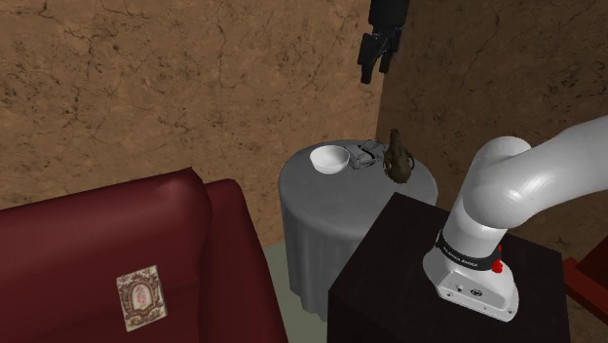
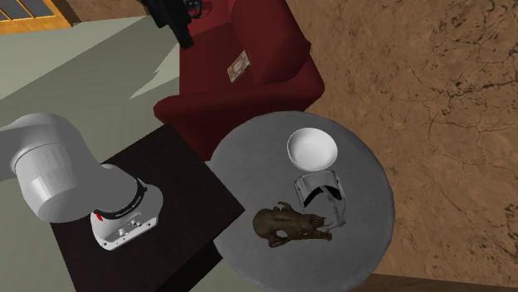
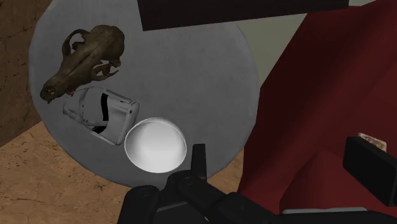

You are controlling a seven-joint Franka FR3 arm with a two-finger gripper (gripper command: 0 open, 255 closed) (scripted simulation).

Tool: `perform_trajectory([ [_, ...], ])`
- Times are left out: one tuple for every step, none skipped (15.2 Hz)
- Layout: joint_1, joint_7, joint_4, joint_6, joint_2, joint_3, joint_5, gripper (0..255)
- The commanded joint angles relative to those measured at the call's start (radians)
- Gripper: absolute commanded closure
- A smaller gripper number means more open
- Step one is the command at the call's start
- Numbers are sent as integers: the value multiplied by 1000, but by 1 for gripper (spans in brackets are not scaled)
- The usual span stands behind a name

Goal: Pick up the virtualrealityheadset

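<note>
A round grey table (image 1: pixel 314 195) stands in the corner by a brown, cracked wall (image 1: pixel 146 88), tucked between a dark red sofa (image 1: pixel 97 253) and the dark box (image 1: pixel 390 283) that carries the white arm (image 1: pixel 526 175). Three things sit close together on the side of the table top nearest the wall. The virtual reality headset (image 2: pixel 320 192) is the middle one, a pale grey-white shell with a dark curved band across it, lying on the table top. A white bowl (image 2: pixel 312 148) stands upright just beside it on the sofa's side. On the other side an olive-brown animal skull (image 2: pixel 290 226) lies just beside the headset, so near that I cannot tell whether the two touch. The rest of the table top is bare grey. The black hand (image 1: pixel 377 66) hangs high over the table, well apart from the headset and from everything else there, with its fingers pointing down. They stand apart, with nothing between them. In the wrist view all three things lie spread out below the hand, the bowl nearest the fingers, the headset beyond it and the skull farthest. A small framed picture (image 1: pixel 139 297) leans against the sofa's backrest. Pale greenish floor (image 2: pixel 75 75) shows around the box and under the table's edge.
</note>
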Motion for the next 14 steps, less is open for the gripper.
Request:
perform_trajectory([
  [0,0,0,0,0,0,0,0],
  [1,-31,-35,23,-16,-21,-12,0],
  [2,-61,-68,46,-30,-42,-24,0],
  [2,-91,-99,69,-42,-64,-37,0],
  [2,-122,-130,93,-53,-86,-51,0],
  [1,-153,-158,116,-62,-109,-65,0],
  [0,-183,-186,141,-69,-133,-79,0],
  [-2,-215,-211,165,-75,-157,-94,0],
  [-4,-246,-236,191,-78,-182,-109,0],
  [-6,-277,-258,216,-80,-208,-125,0],
  [-8,-309,-279,243,-79,-234,-140,0],
  [-10,-340,-299,270,-76,-261,-157,0],
  [-12,-372,-316,297,-71,-289,-173,0],
  [-13,-404,-332,326,-63,-318,-189,0],
])
